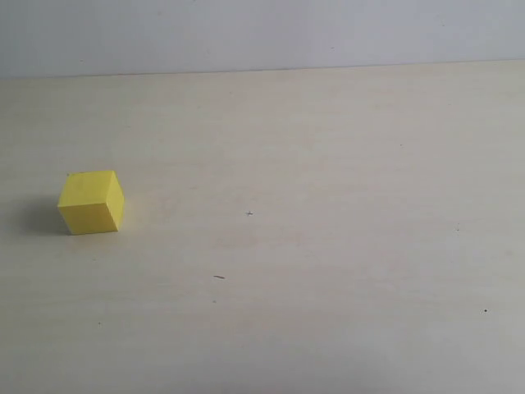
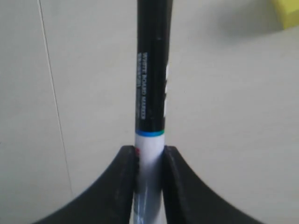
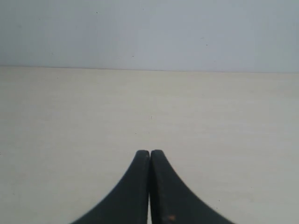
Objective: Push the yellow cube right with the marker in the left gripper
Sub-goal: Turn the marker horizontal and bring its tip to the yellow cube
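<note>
The yellow cube (image 1: 91, 202) rests on the pale table at the left of the exterior view; no arm shows there. In the left wrist view my left gripper (image 2: 150, 151) is shut on the marker (image 2: 152, 79), pinching its white barrel while the long black cap sticks out ahead over the table. A corner of the yellow cube (image 2: 287, 14) shows at the frame's edge, well apart from the marker. My right gripper (image 3: 149, 153) is shut with its fingers pressed together and nothing between them, hovering above bare table.
The light wooden table (image 1: 328, 246) runs back to a white wall (image 1: 262, 33). A thin seam line (image 2: 53, 98) crosses the table in the left wrist view. A few tiny dark specks (image 1: 219, 277) mark the surface.
</note>
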Available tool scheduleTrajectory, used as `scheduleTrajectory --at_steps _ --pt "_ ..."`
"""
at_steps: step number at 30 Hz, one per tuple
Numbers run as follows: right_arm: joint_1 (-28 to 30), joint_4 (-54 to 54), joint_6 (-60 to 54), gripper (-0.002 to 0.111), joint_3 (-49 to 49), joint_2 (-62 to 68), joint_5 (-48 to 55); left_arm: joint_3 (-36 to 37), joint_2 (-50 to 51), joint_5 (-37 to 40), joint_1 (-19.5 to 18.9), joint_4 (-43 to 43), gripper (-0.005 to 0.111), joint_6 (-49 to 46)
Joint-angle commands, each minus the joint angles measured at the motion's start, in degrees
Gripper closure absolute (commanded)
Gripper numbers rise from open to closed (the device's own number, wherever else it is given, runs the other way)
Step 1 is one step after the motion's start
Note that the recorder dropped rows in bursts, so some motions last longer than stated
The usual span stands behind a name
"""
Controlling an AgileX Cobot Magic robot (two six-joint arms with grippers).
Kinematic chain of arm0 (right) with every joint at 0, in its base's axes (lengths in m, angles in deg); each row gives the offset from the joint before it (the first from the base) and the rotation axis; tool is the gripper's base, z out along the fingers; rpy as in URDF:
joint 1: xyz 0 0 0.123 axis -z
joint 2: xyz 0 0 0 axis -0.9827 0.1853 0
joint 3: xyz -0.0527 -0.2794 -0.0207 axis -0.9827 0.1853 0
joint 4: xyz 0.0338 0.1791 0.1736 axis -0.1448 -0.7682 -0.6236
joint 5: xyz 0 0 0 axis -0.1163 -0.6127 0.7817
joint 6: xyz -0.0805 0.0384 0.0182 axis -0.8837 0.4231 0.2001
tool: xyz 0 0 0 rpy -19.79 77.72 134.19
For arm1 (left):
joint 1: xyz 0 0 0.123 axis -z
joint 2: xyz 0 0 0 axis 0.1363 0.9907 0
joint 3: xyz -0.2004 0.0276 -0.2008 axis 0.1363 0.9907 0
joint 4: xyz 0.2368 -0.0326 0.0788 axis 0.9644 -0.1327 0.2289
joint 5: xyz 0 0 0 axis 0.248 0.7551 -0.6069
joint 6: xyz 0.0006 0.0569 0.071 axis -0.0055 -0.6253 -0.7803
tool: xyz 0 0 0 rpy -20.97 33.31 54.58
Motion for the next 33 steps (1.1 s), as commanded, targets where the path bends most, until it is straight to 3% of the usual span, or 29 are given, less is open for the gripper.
scheduleTrajectory --at_steps 1,4,7,12,19,21,27,33 --pt "0.3 0.2 0.1 0.108 0.3 -0.3 -1.0 2.5 0.7 -4.7 -5.6 0.3 0.107 -10.0" --pt "0.3 0.2 0.1 0.108 0.3 -0.3 -1.0 2.7 4.9 -15.2 -8.6 -0.6 0.107 -12.0" --pt "0.3 0.2 0.1 0.108 0.3 -0.3 -1.0 2.0 12.1 -22.2 -11.6 -2.2 0.107 -23.4" --pt "0.3 0.2 0.1 0.108 0.3 -0.3 -1.0 -2.2 26.2 -19.4 -17.4 -4.2 0.107 -43.7" --pt "0.3 0.2 0.1 0.108 0.3 -0.3 -1.0 -6.4 39.0 -19.7 -21.7 -11.8 0.107 -67.4" --pt "0.3 0.2 0.1 0.108 0.3 -0.3 -1.0 -7.3 42.4 -20.7 -22.8 -14.4 0.107 -80.3" --pt "0.3 0.2 0.1 0.108 0.3 -0.3 -1.0 -9.1 48.1 -31.9 -25.2 -14.9 0.107 -86.1" --pt "0.3 0.2 0.1 0.108 0.3 -0.3 -1.0 -14.7 51.1 -30.4 -25.9 -26.8 0.107 -96.0"
